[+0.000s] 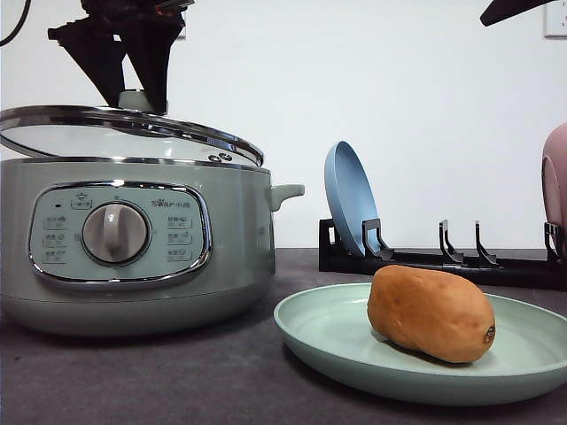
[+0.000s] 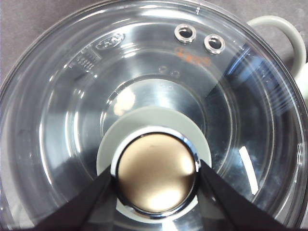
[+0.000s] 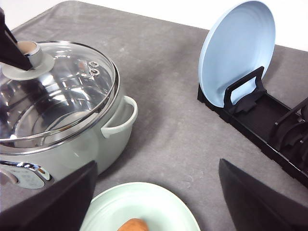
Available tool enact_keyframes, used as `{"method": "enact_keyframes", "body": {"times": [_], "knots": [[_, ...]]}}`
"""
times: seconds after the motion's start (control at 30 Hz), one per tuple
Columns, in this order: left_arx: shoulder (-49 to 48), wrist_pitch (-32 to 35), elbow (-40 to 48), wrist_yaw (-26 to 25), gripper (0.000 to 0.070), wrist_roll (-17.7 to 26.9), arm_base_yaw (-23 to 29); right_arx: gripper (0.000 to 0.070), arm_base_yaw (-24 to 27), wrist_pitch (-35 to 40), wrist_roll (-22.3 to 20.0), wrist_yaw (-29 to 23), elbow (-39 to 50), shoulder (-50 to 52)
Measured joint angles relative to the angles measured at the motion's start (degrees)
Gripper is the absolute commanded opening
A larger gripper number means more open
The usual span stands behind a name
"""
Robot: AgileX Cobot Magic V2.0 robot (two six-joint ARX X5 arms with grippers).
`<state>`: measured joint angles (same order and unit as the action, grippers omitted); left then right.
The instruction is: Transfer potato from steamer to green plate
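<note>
Steamer (image 1: 133, 248) sits big on the dark table (image 1: 177, 381), dial panel facing the front cam. Its glass lid (image 1: 133, 137) is tilted, one edge lifted off the rim, other edge resting on the pot. Left gripper (image 2: 156, 175) is clamped on the lid knob (image 2: 156, 173), fingers (image 2: 82, 207) pressed against both sides of the chrome-ringed cap; wrist cam looks straight down thru the glass to the shiny bare pot floor, which front cam can't see.

Green plate (image 1: 354, 345) lies flat just beside the steamer, on the side-handle side. Potato (image 1: 431, 313) rests on it, long axis running roughly across the front view, slightly tipped; dark-spot end points away from the steamer. Right wrist cam catches just an orange tip of it (image 3: 132, 225) at the picture's bottom edge.

Behind the plate: black rack (image 1: 443, 257) w/ blue plate (image 1: 350, 197) standing upright in a slot, pink plate (image 1: 555, 181) at the far end.

Right gripper (image 3: 154, 202): jaws wide apart, nothing between them, hovering above the green plate.
</note>
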<state>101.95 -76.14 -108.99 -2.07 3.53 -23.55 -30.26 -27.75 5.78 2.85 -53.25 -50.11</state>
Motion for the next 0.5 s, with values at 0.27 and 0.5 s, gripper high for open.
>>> {"method": "enact_keyframes", "body": {"times": [0.27,0.5], "knots": [[0.3,0.0,0.0,0.0,0.0000,0.0,0.0,0.0508,0.0,0.0,0.0,0.0,0.0,0.0],[1.2,0.1,0.0,0.0,0.0000,0.0,-0.7,0.0508,0.0,0.0,0.0,0.0,0.0,0.0]]}}
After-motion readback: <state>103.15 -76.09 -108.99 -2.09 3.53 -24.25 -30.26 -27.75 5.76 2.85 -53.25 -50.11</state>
